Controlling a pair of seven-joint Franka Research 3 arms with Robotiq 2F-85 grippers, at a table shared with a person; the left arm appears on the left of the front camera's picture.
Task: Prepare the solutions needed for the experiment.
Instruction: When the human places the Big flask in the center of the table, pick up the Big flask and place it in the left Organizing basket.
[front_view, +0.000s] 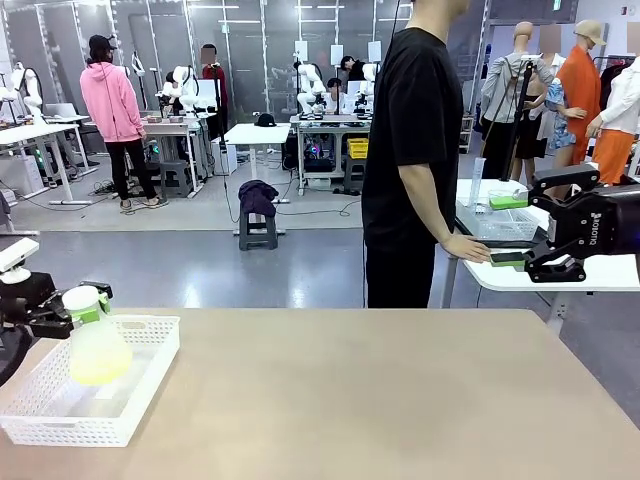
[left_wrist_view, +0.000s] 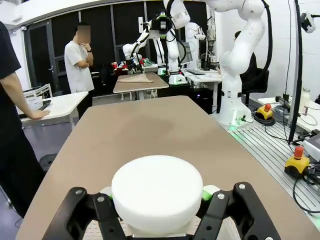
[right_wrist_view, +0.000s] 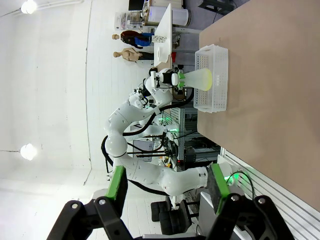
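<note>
Left gripper (front_view: 85, 312) is clamping the flask (front_view: 98, 345) by its neck over the basket (front_view: 150, 375). Right gripper (front_view: 508, 230) is hanging wide open, holding nothing.

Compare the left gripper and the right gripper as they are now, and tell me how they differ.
The left gripper is shut on the flask at its neck, just under the white stopper; the right gripper holds nothing, its jaws wide open. The left gripper sits low over the white basket at the table's left end; the right gripper hangs higher, off the table's right side. Both are black with green pads.
</note>
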